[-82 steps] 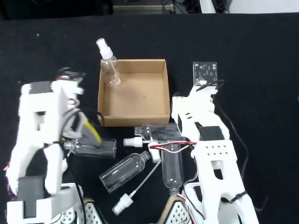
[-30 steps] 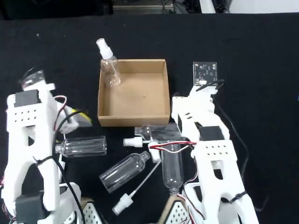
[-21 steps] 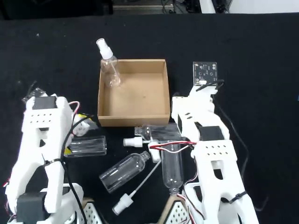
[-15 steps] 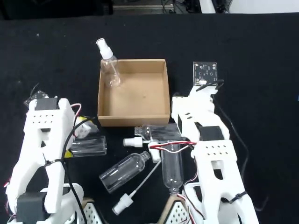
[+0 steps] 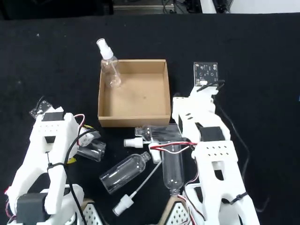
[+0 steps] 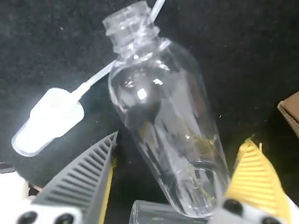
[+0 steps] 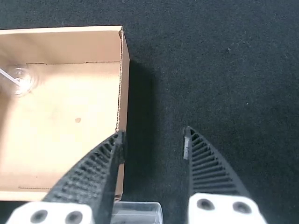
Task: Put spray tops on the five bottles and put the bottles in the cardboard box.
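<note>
Left pincer (image 6: 181, 138) gapes apart over the black tabletop (image 6: 56, 42), an uncapped bottle (image 6: 163, 116) and loose spray top (image 6: 46, 121) lying near; right pincer (image 7: 154, 134) likewise apart beside the cardboard box (image 7: 122, 84)

Bare table (image 5: 253, 56) behind and beside the cardboard box (image 5: 133, 121); loose bottles (image 5: 125, 172) thick before its near wall.

Black fabric-covered table (image 5: 262, 56). Lying on it: open brown cardboard box (image 5: 133, 121); near the box, diagonal clear plastic bottle (image 5: 123, 172), lengthwise clear plastic bottle (image 5: 172, 169), white spray top with dip tube (image 5: 124, 202), second white spray top (image 5: 133, 142).
</note>
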Motion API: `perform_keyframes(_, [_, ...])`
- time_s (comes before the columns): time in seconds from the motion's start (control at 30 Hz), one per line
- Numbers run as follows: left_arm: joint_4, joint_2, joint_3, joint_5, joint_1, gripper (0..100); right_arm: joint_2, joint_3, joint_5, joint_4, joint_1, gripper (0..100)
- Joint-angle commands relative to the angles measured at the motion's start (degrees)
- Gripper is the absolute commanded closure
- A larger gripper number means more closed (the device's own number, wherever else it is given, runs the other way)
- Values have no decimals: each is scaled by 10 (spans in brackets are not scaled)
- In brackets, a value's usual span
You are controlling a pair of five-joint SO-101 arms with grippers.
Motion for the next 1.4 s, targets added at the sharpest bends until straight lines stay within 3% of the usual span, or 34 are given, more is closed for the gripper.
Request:
perform_keyframes(0.0, [-7,-7,-4,4,3,639,-21,-2,1,-17,6,822])
perform_keyframes(0.27, [-8,-7,-3,4,4,641,-21,-2,1,-17,6,822])
perform_keyframes(0.47, [-15,-12,-7,-1,8,787,-21,-2,1,-17,6,822])
perform_keyframes(0.73, [-17,-12,-37,-15,7,775,-21,-2,1,-17,6,822])
perform_keyframes(0.93, [84,-5,-153,-144,0,780,-21,-2,1,-17,6,822])
perform_keyframes(1.07, [136,-11,-203,-298,-40,780,-21,-2,1,-17,6,822])
perform_keyframes(1.2, [141,-7,-257,-437,-113,780,-21,-2,1,-17,6,822])
perform_keyframes(1.37, [95,-4,-276,-577,-273,780,-21,-2,1,-17,6,822])
